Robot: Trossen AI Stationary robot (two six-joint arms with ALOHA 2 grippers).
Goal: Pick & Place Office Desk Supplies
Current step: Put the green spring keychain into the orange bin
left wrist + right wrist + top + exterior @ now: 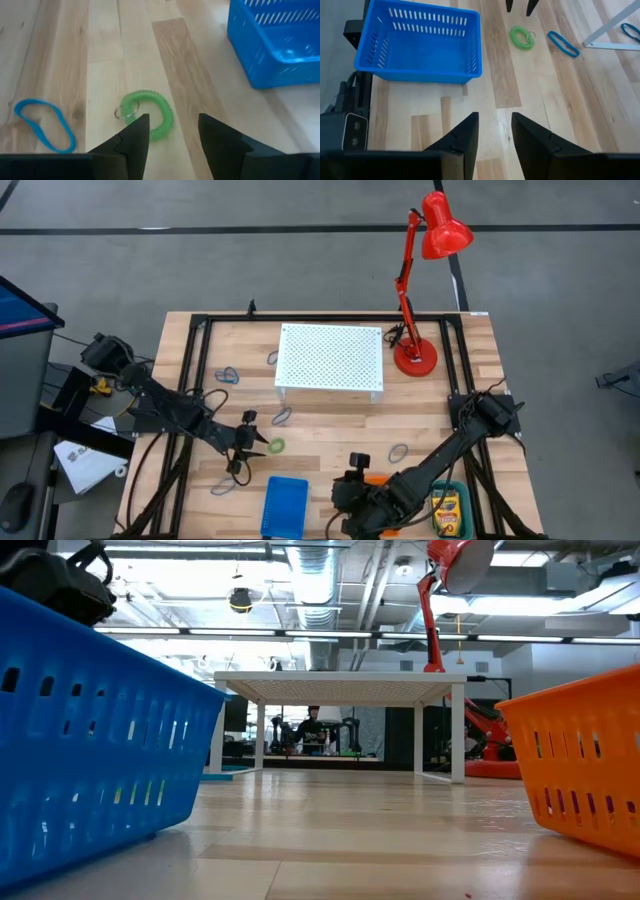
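Note:
A green coil ring with a small metal ring on it lies flat on the wooden table, just in front of my left gripper. That gripper is open and slants down, and its fingertips touch nothing. In the high view it sits left of the coil. A blue loop lies beside the coil. My right gripper is open above bare table near the blue basket, with nothing between its fingers. A yellow-green crayon box lies at the near right.
A white perforated stand and a red lamp stand at the far side. More loops lie scattered on the table. An orange basket sits near the front, mostly under my right arm in the high view.

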